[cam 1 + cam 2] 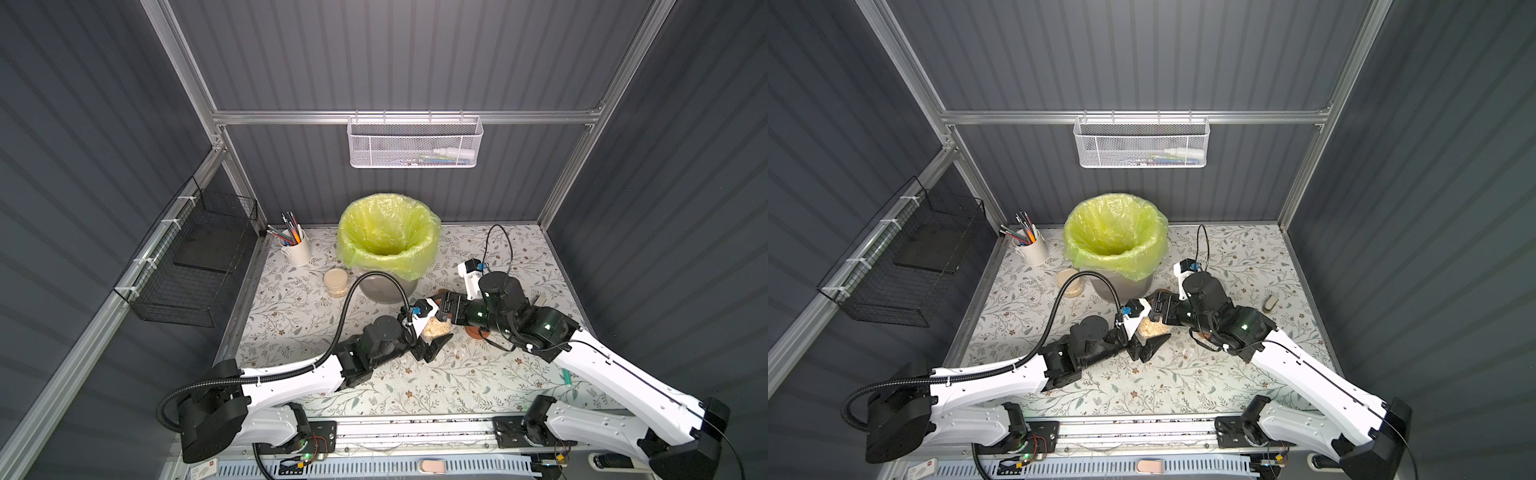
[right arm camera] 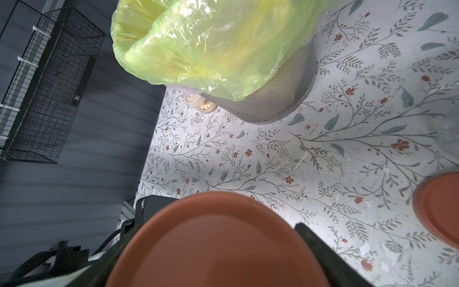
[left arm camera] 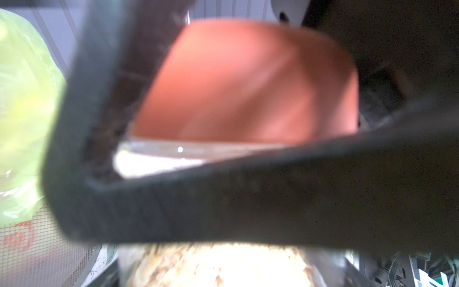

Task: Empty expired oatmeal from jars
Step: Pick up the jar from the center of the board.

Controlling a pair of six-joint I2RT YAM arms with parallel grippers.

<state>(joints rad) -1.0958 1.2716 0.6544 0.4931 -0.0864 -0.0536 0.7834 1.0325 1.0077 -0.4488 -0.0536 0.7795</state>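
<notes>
Left gripper [image 1: 434, 338] clamped on jar [image 1: 435, 330] of oatmeal [image 3: 218, 266], mid-table, just near side of bin [image 1: 428, 232], to hold it steady. Right gripper [image 1: 441, 307] straddles brown lid [image 2: 216, 243], likely for twisting off; can't tell if squeezing.

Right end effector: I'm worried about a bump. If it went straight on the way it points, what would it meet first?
The round terracotta-brown lid between its fingers, at the top of the clear glass jar. Beyond it, probably the left end effector holding that jar; depth is unclear.

Even bright light; blurred left wrist view.
</notes>
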